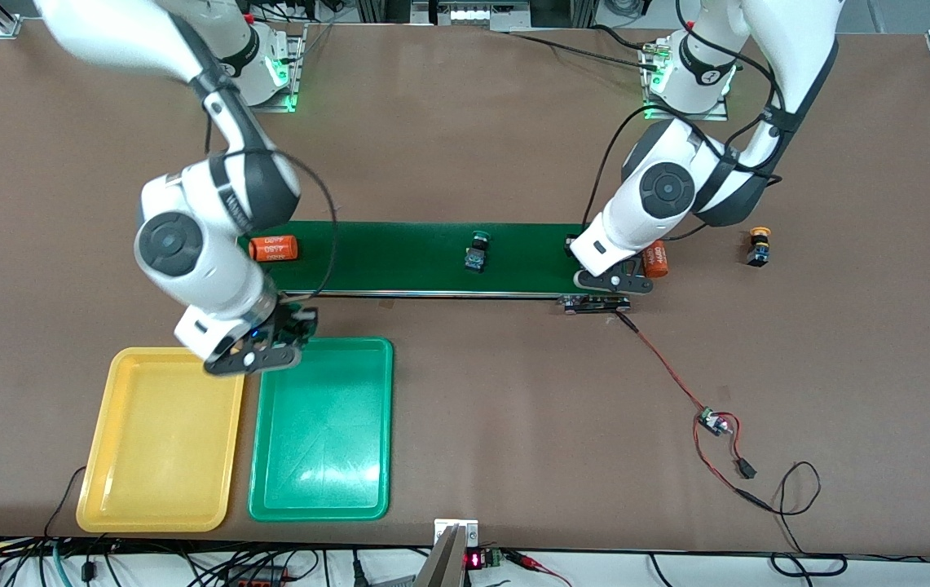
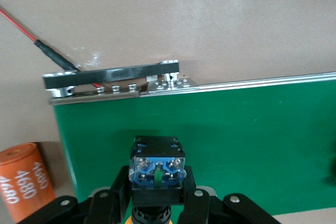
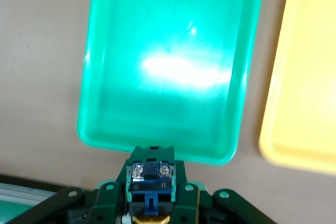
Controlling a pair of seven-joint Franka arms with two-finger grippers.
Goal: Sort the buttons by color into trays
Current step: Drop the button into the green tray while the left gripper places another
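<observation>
The light is bright and even, and it seems to come from above. The brown table (image 1: 465, 424) looks flat and clear, with only soft, short shadows under the arms. The green tray (image 3: 168, 66) has a big white shiny patch in the right wrist view, and it shines a little in the front view too. The yellow tray (image 3: 307, 77) looks pale and washed out there. In both wrist views, the parts closest to the camera look a bit fuzzy.

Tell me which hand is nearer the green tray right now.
Right. The right hand hangs over the green tray's edge nearest the conveyor belt, holding a button. The left hand is over the belt's end, well away.
</observation>
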